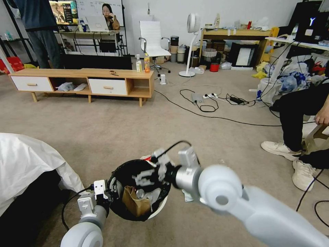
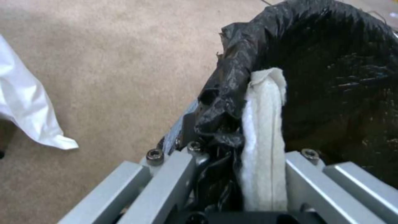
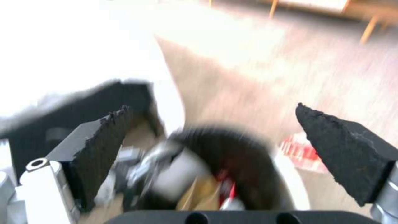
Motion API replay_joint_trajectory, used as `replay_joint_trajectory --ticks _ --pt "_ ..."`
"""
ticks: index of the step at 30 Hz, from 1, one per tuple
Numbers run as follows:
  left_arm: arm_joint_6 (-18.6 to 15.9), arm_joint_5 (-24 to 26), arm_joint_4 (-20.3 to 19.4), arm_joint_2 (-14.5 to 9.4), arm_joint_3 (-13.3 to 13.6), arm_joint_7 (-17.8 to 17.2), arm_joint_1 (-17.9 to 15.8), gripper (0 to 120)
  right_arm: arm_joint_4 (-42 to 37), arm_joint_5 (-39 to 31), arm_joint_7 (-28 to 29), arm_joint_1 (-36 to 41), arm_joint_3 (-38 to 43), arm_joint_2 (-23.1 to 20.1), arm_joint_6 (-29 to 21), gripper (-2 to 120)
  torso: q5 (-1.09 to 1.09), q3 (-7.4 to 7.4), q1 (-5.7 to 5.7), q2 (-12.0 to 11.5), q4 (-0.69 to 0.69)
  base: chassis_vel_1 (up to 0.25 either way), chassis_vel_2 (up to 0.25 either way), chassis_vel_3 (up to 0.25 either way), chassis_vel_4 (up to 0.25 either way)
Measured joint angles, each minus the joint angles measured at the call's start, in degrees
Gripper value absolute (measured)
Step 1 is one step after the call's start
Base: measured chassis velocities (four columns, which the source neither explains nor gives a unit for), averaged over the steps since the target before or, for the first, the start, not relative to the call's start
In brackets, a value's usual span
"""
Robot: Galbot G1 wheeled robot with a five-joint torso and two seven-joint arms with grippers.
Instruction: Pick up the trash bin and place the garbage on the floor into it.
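Note:
The trash bin (image 1: 158, 208), white with a black bag over its rim, hangs low in front of me. My left gripper (image 1: 108, 192) is shut on its near left rim; in the left wrist view the left gripper (image 2: 244, 155) pinches the bag-covered rim of the trash bin (image 2: 265, 124). Inside lie a brown paper bag (image 1: 134, 203) and a can (image 1: 140, 193). My right gripper (image 1: 150, 174) hovers over the bin's mouth, open and holding nothing; the right gripper (image 3: 211, 109) looks down on the trash bin (image 3: 232, 146). A red-and-white piece of garbage (image 1: 146, 157) lies on the floor just beyond the bin, the same piece of garbage (image 3: 300, 151) in the right wrist view.
A white sheet (image 1: 27, 161) covers something bulky at my left. A seated person's legs and shoes (image 1: 294, 151) are at the right. Black cables (image 1: 205, 109) cross the carpet ahead, and a low wooden cabinet (image 1: 85, 82) stands at the far left. A white scrap (image 1: 186, 196) lies beside the bin.

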State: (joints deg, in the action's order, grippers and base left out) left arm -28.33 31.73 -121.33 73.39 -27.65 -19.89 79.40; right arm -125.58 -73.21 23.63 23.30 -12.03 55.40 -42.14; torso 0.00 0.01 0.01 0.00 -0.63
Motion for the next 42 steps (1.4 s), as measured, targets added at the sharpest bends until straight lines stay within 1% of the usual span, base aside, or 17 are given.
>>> replay_joint_trajectory --ticks 3,4,9,10,11,12,13,14,15,16,19,22,29,31,33,34,42 --pt "0.0 0.2 -0.6 0.1 -1.3 0.0 -0.1 6 -0.3 1.1 -1.4 -1.9 4.8 0.2 0.0 100 0.00 0.00 0.00 0.0 0.00 0.000 0.000 0.000 0.000" --pt "-0.1 0.4 -1.0 0.2 -2.4 0.1 -0.2 6 -0.4 1.8 -1.6 -3.0 7.6 0.2 0.0 100 -0.01 0.00 0.00 0.0 0.01 0.000 0.000 0.000 0.000" --pt "-0.2 0.9 -1.7 0.3 -3.8 0.1 -0.5 6 -0.4 2.3 -1.9 -3.2 11.2 0.2 0.0 100 0.00 0.00 0.00 0.0 0.00 0.000 0.000 0.000 0.000" --pt "-0.2 1.1 -2.1 0.3 -5.1 0.3 -0.6 6 -0.1 3.0 -2.1 -2.7 13.8 0.1 0.0 100 0.00 0.00 0.00 0.0 -0.01 0.000 0.000 0.000 0.000" --pt "-0.2 1.1 -2.1 0.3 -5.1 0.3 -0.6 6 -0.1 3.0 -2.1 -2.7 13.8 0.1 0.0 100 0.00 0.00 0.00 0.0 -0.01 0.000 0.000 0.000 0.000" --pt "-0.3 1.4 -2.4 0.3 -6.1 0.4 -0.5 6 0.4 3.8 -2.5 -1.9 15.4 0.0 0.0 100 0.00 0.00 0.00 0.0 0.00 0.000 0.000 0.000 0.000" --pt "-0.3 1.4 -2.4 0.3 -6.1 0.4 -0.5 6 0.4 3.8 -2.5 -1.9 15.4 0.0 0.0 100 0.00 0.00 0.00 0.0 0.00 0.000 0.000 0.000 0.000" --pt "-0.4 2.0 -3.0 0.2 -8.3 0.6 -0.1 6 1.5 5.8 -3.5 0.7 18.6 -0.3 0.1 100 0.01 0.00 0.00 0.0 0.00 0.000 0.000 0.000 0.000" --pt "-0.4 2.5 -3.4 0.2 -9.3 0.6 0.2 6 1.9 6.8 -4.0 1.9 19.8 -0.5 0.2 100 0.02 0.00 0.00 0.0 0.00 0.000 0.000 0.000 0.000" --pt "-0.4 2.5 -3.4 0.2 -9.3 0.6 0.2 6 1.9 6.8 -4.0 1.9 19.8 -0.5 0.2 100 0.02 0.00 0.00 0.0 0.00 0.000 0.000 0.000 0.000" --pt "-0.4 3.6 -3.8 0.1 -11.6 0.8 0.7 6 3.1 9.8 -5.4 6.2 22.6 -1.4 0.9 100 0.01 0.00 0.00 0.0 0.00 0.000 0.000 0.000 0.000" --pt "-0.4 4.1 -4.0 0.1 -12.6 0.8 1.0 6 4.0 12.1 -6.3 9.0 23.9 -1.9 1.7 100 -0.01 0.00 0.00 0.0 0.00 0.000 0.000 0.000 0.000" --pt "-0.4 4.4 -4.3 0.1 -13.1 0.8 1.5 6 6.2 15.1 -7.1 14.5 25.3 -2.6 2.9 100 -0.01 0.00 0.00 0.0 0.01 0.000 0.000 0.000 0.000" --pt "-0.4 4.4 -4.4 0.1 -12.9 0.9 1.6 6 10.1 18.4 -8.0 20.3 25.5 -2.9 4.5 100 -0.01 0.00 0.00 0.0 0.00 0.000 0.000 0.000 0.000" --pt "-0.4 4.4 -4.4 0.1 -12.8 0.9 1.6 6 11.1 19.2 -8.1 21.5 25.4 -2.9 4.8 100 0.00 0.00 0.00 0.0 0.00 0.000 0.000 0.000 0.000" --pt "-0.5 4.4 -4.4 0.2 -12.6 0.9 1.6 6 13.8 20.8 -8.4 24.3 24.8 -2.8 5.5 100 0.01 0.00 0.00 0.0 -0.01 0.000 0.000 0.000 0.000" --pt "-0.5 4.3 -4.8 0.2 -12.6 0.9 1.6 6 20.7 25.3 -8.9 28.8 22.4 -0.6 6.9 100 0.00 0.00 0.00 0.0 0.01 0.000 0.000 0.000 0.000"
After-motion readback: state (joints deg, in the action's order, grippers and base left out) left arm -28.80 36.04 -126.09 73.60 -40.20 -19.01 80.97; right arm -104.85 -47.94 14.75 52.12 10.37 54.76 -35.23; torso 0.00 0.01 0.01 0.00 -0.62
